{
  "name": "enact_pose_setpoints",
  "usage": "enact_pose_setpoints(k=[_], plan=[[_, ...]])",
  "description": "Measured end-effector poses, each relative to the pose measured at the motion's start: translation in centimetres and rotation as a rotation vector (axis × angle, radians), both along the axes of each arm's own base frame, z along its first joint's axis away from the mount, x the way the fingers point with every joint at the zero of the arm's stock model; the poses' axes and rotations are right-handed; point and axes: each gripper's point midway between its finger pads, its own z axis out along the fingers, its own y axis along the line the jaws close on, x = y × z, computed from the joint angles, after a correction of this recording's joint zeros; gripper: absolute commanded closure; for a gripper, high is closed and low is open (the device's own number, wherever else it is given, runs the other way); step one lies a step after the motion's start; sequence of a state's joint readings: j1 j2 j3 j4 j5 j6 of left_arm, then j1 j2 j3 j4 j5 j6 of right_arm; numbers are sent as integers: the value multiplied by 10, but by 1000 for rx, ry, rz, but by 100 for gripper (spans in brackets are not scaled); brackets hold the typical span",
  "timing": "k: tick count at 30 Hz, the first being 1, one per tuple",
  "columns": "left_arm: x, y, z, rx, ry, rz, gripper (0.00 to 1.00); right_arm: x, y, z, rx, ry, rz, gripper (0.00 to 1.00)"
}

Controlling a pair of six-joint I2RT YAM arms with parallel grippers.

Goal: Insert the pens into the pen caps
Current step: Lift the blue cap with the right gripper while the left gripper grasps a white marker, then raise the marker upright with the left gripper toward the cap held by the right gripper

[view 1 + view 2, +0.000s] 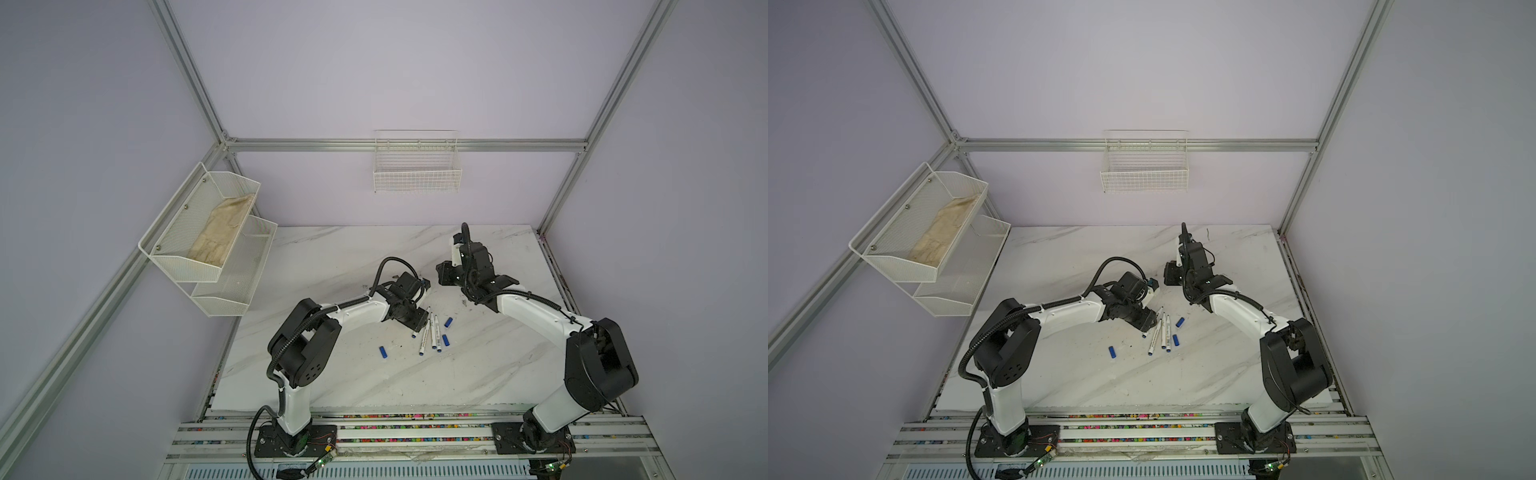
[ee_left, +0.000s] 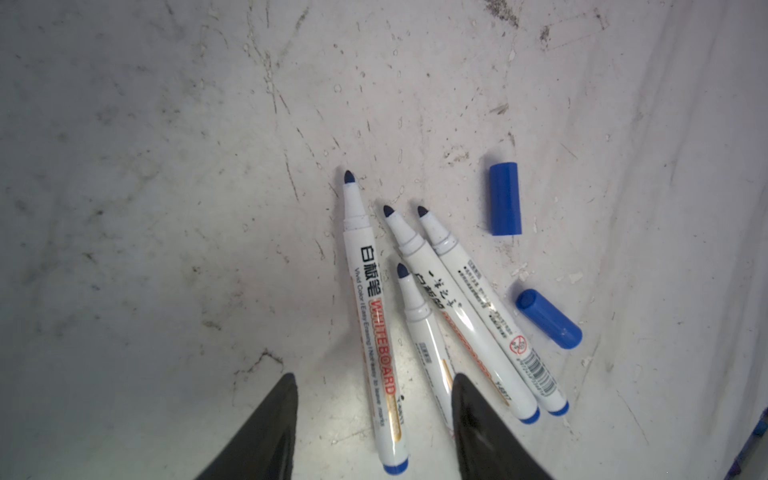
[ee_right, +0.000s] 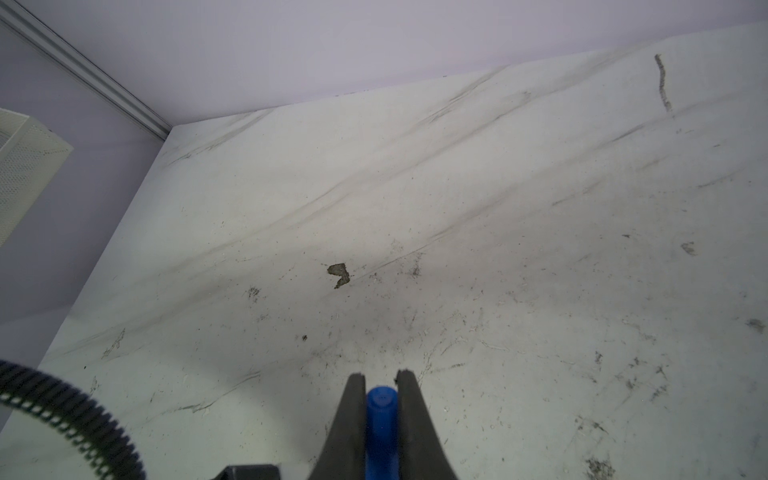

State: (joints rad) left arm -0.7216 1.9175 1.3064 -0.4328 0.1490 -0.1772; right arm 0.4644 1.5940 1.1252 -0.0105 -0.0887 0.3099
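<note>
Left wrist: 4 pens [image 2: 365, 291], 2 caps [image 2: 505, 198]; right fingers [image 3: 349, 415] pinch 1 cap [image 3: 381, 409].

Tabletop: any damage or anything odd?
Yes. The tabletop has a brownish chipped patch ahead of the right gripper, which grips a pen cap; the marble finish looks gouged there. Around the pens it is scuffed, with dark scratches and white flakes. Nothing looks spilled.
</note>
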Motion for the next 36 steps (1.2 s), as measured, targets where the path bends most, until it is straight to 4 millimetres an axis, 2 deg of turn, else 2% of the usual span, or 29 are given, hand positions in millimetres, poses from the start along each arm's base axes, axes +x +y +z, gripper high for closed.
enact_pose_setpoints(k=[10, 21, 26, 30, 32, 36], plan=[[-6, 6, -24, 99, 48, -17, 55, 0, -2, -2, 0, 5, -1, 100], [-2, 14, -29, 269, 15, -43, 73, 1, -6, -4, -1, 9, -12, 100], [-3, 16, -30, 310, 9, -56, 77, 3, -9, -4, 4, 12, -21, 100], [-2, 17, -31, 315, 13, -54, 94, 4, -13, -4, 12, 16, -35, 100], [-2, 16, -30, 310, 19, -52, 99, 6, -15, -4, 16, 18, -44, 100], [0, 17, -30, 290, 35, -34, 100, 9, -22, -5, 33, 27, -66, 100]])
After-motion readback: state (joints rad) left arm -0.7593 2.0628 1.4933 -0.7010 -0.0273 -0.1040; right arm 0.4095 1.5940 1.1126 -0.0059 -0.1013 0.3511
